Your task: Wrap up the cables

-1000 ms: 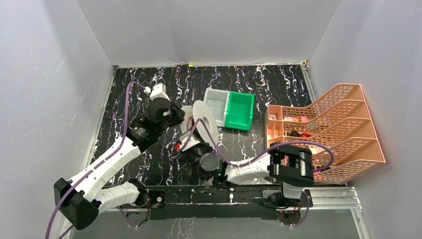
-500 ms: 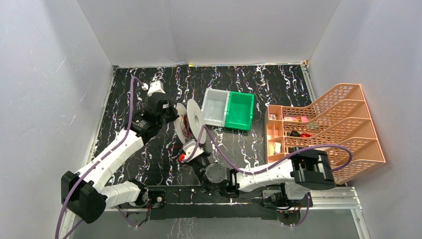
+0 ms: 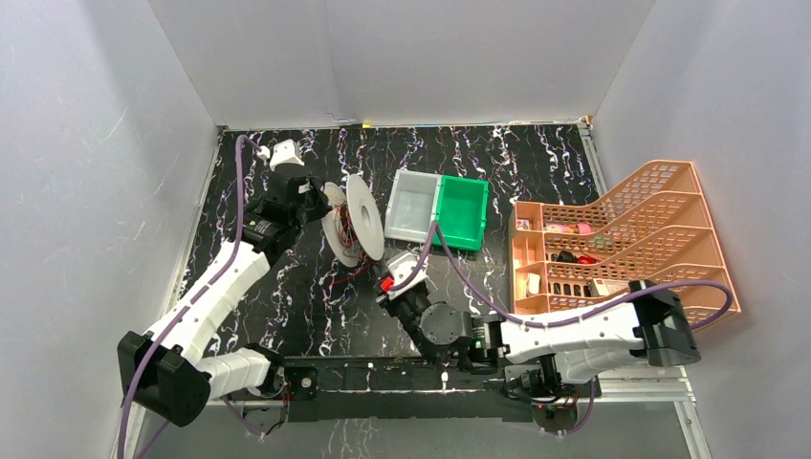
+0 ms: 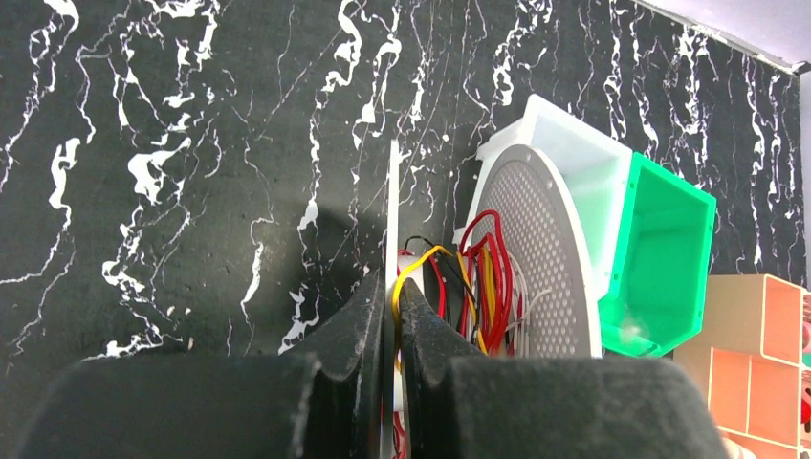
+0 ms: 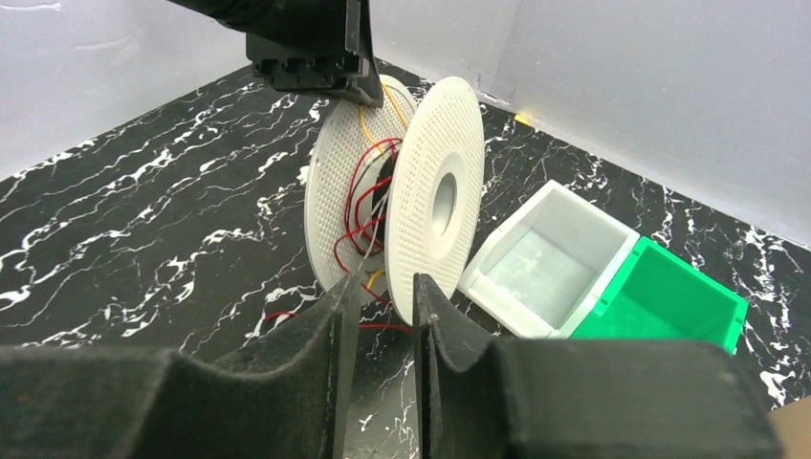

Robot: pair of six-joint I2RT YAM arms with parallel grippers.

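In the left wrist view, the left tool (image 4: 394,325) was closed tightly on the thin rim of one disc of the white round perforated plastic spool (image 4: 536,258). The thin red and yellow cables (image 4: 483,277) sat partly wound between the two discs, and one yellow strand bent just beside the fingers. Behind the spool lay a pale grey plastic bin (image 4: 583,182) touching a green plastic bin (image 4: 669,249).

In the right wrist view, the right tool (image 5: 383,316) had its jaws only narrowly apart and pointed at the foot of the spool. Some red loops lay loose on the black marbled counter (image 5: 143,220).

From above, the spool stood on edge between both tools, left of the bins. A peach plastic file rack (image 3: 622,249) stood at the right.
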